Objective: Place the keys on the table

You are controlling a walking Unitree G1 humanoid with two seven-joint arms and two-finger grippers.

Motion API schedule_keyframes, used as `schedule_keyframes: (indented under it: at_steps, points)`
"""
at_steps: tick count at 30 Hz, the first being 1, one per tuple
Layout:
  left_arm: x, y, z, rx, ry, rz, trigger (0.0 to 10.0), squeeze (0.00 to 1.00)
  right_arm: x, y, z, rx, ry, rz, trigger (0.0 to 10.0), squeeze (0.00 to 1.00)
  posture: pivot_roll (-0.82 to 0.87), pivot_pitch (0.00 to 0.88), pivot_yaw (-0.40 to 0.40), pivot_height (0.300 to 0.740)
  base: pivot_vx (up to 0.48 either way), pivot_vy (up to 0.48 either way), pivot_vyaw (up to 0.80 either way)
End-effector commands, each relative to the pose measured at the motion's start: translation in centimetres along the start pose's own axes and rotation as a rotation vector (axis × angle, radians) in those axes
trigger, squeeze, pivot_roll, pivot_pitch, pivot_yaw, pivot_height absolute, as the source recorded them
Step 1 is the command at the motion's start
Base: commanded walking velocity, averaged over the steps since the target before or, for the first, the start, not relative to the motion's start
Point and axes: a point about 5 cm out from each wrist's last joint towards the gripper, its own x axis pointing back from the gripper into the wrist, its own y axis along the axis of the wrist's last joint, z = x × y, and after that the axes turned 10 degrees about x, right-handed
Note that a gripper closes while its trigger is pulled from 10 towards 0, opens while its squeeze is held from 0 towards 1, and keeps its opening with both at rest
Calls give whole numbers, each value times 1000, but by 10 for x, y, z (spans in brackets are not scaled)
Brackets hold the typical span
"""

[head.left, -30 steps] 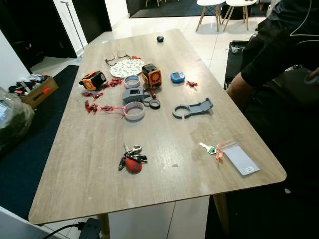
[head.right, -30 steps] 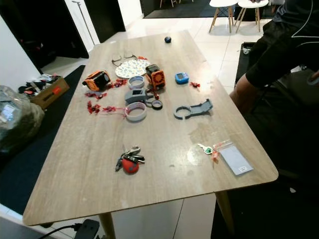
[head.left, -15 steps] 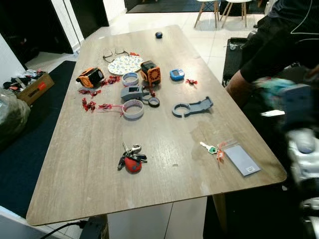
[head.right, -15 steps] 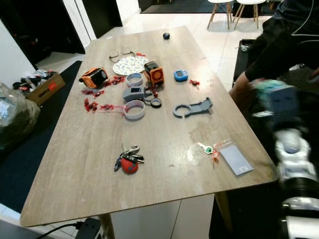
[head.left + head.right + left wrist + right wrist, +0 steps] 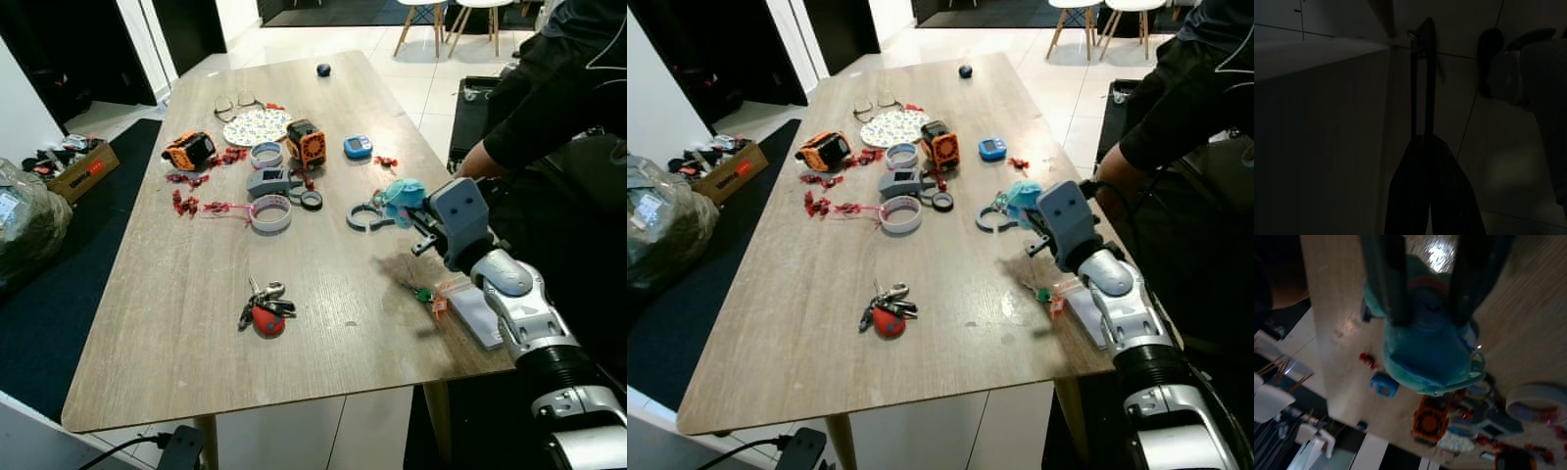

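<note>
My right gripper [image 5: 399,200] hovers over the right side of the wooden table [image 5: 176,323], shut on a teal plush keychain [image 5: 1425,357] with a metal ring hanging from it. Its two black fingers [image 5: 1393,289] clamp the plush from both sides. The plush [image 5: 1022,197] hangs just above a grey plastic bracket [image 5: 361,216]. A key bunch with a red fob [image 5: 263,312] lies on the near middle of the table. A small green key with a clear tag [image 5: 424,293] lies under my right forearm. My left gripper [image 5: 1421,54] hangs idle in the dark, fingers together, over the floor.
A person in black [image 5: 558,88] sits close at the table's right edge. Tape rolls [image 5: 270,212], orange devices [image 5: 306,144], red clips, a blue gadget [image 5: 358,148] and glasses crowd the far half. A box [image 5: 73,171] and a bag [image 5: 24,230] sit on the floor at left.
My right arm has come up from the right and now reaches over the table with the teal plush keychain in its gripper. The camera has shifted slightly.
</note>
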Motion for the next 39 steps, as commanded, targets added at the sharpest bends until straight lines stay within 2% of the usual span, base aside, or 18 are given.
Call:
schedule_keyframes:
  at_steps: [1, 11, 15, 16, 19, 22, 23, 24, 26, 27, 29, 31, 33, 34, 35, 38, 39]
  points:
    - [1, -3, 5, -13, 10, 12, 10000, 0, 0, 3, 6, 1, 37, -4, 10000, 1000, -116, 44, 116, 740, 0, 0, 0]
    - [1, -3, 4, -16, 6, 17, 10000, 0, 4, 2, 6, -21, 93, 31, 10000, 1000, -121, 49, 117, 740, 0, 0, 0]
    - [1, -3, 4, -18, 4, 19, 10000, 0, 10, 7, 18, 11, 235, 14, 10000, 1000, -123, 54, 118, 740, 0, 0, 0]
    - [1, -3, 4, -18, 4, 19, 10000, 0, 10, 7, 18, 11, 235, 14, 10000, 1000, -123, 54, 118, 740, 0, 0, 0]
    - [1, -4, 5, -21, 4, 19, 10000, 0, 15, 14, 20, -8, 272, -24, 10000, 1000, -124, 58, 119, 740, 0, 0, 0]
    - [1, -4, 5, -25, 4, 20, 10000, 0, 20, 28, 13, -115, 266, -137, 10000, 988, -124, 58, 119, 740, 0, 0, 0]
    - [1, -4, 5, -25, 4, 20, 10000, 0, 20, 28, 13, -115, 266, -137, 10000, 988, -124, 58, 119, 740, 0, 0, 0]
    - [1, -4, 5, -21, 7, 18, 10000, 0, 25, 33, 2, -195, 220, -189, 10000, 0, -128, 63, 119, 740, 0, 0, 0]
    - [1, -4, 5, -14, 12, 14, 10000, 0, 37, 27, -21, -300, 113, -216, 10000, 0, -128, 64, 117, 740, 0, 0, 0]
    - [1, -4, 5, -11, 14, 13, 10000, 0, 44, 13, -37, -339, 13, -172, 10000, 0, -128, 64, 117, 740, 0, 0, 0]
    - [1, -5, 5, -10, 17, 12, 10000, 0, 59, -12, -59, -369, -143, -64, 10000, 0, -133, 69, 117, 740, 0, 0, 0]
    - [1, -5, 5, -11, 18, 13, 10000, 0, 69, -26, -71, -373, -230, 6, 10000, 0, -133, 69, 117, 740, 0, 0, 0]
    - [1, -5, 6, -2, 26, 9, 10000, 0, 97, -58, -93, -380, -432, 170, 10000, 0, -140, 73, 120, 740, 0, 0, 0]
    - [1, -5, 6, 2, 30, 7, 10000, 0, 109, -70, -100, -380, -510, 237, 10000, 0, -140, 73, 120, 740, 0, 0, 0]
    - [1, -5, 6, 2, 30, 7, 10000, 0, 109, -70, -100, -380, -510, 237, 10000, 0, -140, 73, 120, 740, 0, 0, 0]
    - [1, -5, 7, 22, 43, -3, 10000, 0, 155, -102, -116, -364, -740, 417, 10000, 0, -140, 73, 120, 740, 0, 0, 0]
    - [1, -5, 7, 22, 43, -3, 10000, 0, 155, -102, -116, -364, -740, 417, 10000, 0, -140, 73, 120, 740, 0, 0, 0]
